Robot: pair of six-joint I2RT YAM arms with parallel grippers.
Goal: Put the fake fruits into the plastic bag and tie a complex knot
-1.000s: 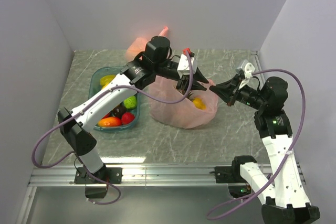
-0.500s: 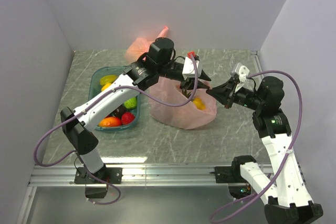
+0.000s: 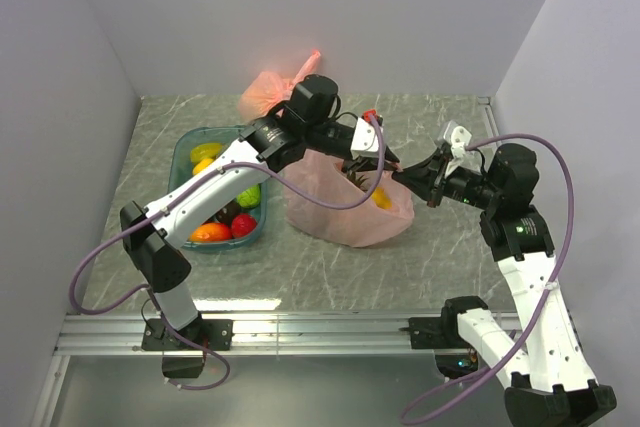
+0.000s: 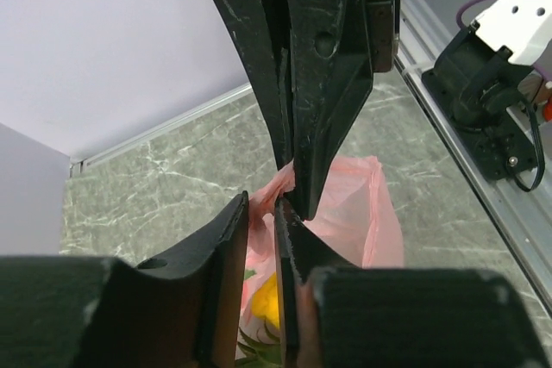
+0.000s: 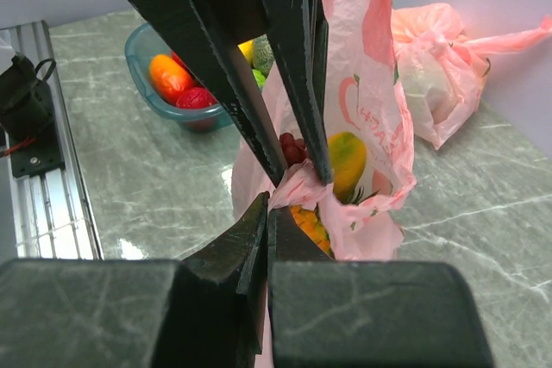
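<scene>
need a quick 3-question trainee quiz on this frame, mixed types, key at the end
1. True or false: the translucent salmon-pink plastic bag is empty.
2. What is the right gripper shut on? A) the bag's rim B) a red fruit C) nothing
3. Short answer: where do the glossy plastic fruits not yet bagged lie?
Key: 1 false, a yellow fruit shows inside. 2 A. 3 in the teal plastic tub, left of the bag in the top view.
</scene>
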